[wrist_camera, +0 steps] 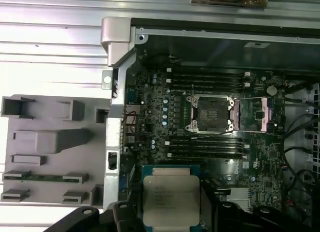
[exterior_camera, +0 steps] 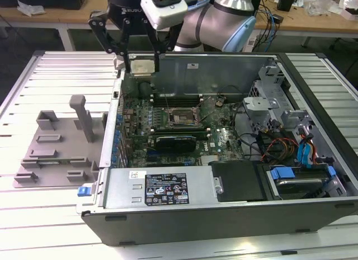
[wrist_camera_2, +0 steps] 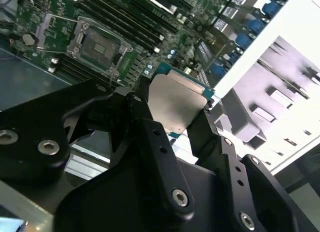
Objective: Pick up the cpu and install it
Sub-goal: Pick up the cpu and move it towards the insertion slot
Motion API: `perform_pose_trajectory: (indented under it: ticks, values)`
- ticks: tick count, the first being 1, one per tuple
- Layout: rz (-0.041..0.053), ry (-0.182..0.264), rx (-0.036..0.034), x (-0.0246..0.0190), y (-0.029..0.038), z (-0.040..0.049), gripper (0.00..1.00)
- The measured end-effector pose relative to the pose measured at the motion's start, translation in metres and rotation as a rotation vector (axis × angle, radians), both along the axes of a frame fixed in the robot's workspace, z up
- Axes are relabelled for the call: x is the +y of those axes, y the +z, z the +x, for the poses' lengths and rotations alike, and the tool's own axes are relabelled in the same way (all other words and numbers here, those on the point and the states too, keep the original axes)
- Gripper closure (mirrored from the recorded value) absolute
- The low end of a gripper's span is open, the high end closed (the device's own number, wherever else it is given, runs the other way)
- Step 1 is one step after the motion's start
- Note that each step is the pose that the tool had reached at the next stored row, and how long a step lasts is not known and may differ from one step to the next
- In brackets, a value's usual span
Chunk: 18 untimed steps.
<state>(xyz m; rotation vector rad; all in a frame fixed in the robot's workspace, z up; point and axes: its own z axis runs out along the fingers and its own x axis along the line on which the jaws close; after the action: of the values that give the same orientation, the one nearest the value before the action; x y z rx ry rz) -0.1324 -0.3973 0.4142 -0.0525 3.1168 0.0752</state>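
The gripper point(exterior_camera: 140, 64) is clamped on the cpu point(wrist_camera: 171, 199) by its edges, up over the case rim point(exterior_camera: 196, 54), well apart from the empty socket point(wrist_camera: 210, 113). It's probably light and stiff with a slick lid and delicate underside, so edges it is.

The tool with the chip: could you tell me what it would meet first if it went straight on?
The chip in the tool would likely land on the circuit board near the case wall, not on the open socket; depth is unclear.
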Motion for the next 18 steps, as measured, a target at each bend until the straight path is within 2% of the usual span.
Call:
perform_pose_trajectory:
  ticks: [10,15,18]
  values:
    - [0.0001,0.0,-0.0001,0.0,-0.0001,0.0223,0.45]
    - [0.0001,0.0,0.0007,0.0,-0.0003,0.0365,0.45]
    - [0.0001,0.0,0.0008,0.0,-0.0003,0.0373,0.45]
